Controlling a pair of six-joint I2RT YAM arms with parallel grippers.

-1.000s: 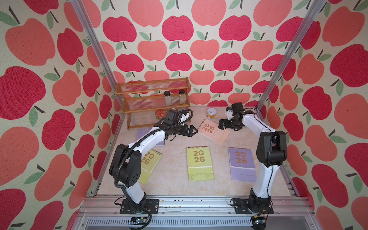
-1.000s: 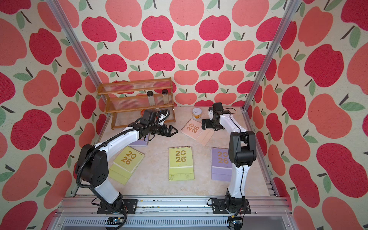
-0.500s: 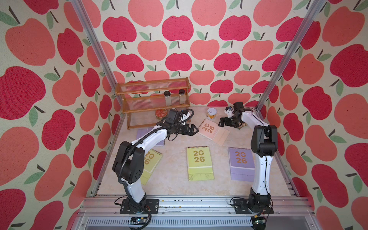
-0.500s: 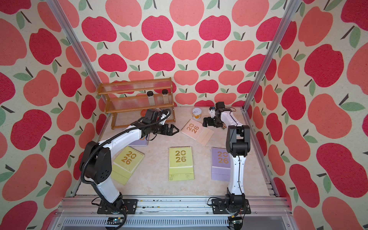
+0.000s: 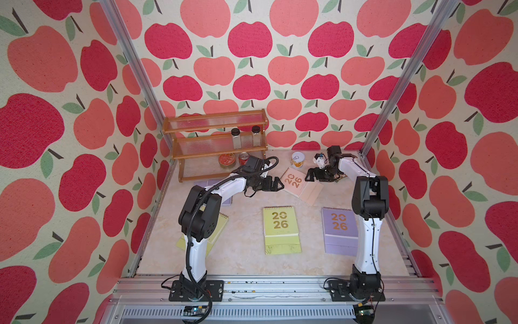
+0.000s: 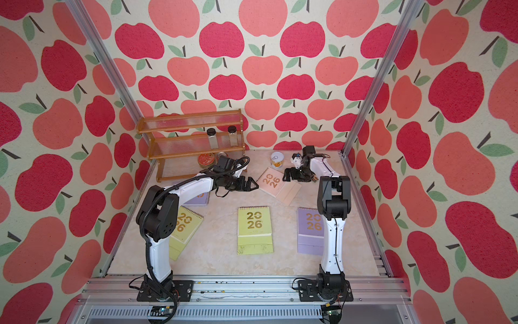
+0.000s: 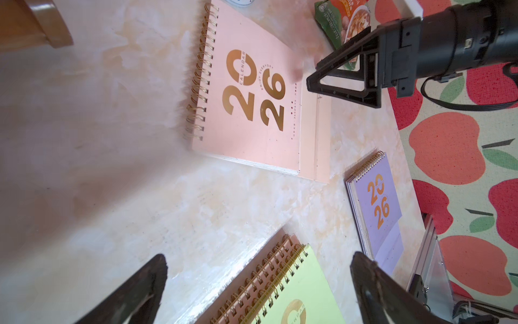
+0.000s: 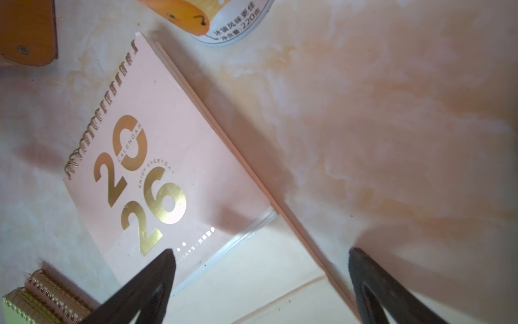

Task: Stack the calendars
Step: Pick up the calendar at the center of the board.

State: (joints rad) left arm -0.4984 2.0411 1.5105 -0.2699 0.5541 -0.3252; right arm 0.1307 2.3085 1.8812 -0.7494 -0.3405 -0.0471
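The left pincer (image 5: 279, 185) and right pincer (image 5: 308, 176), both apart and empty, flanked the pink calendar (image 5: 302, 186). I judged stacking barely begun: a yellow-green calendar (image 5: 280, 224) and a lilac calendar (image 5: 339, 224) lay separate.

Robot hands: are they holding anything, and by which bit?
Nothing is held. The left gripper and right gripper stand open on either side of the pink calendar.
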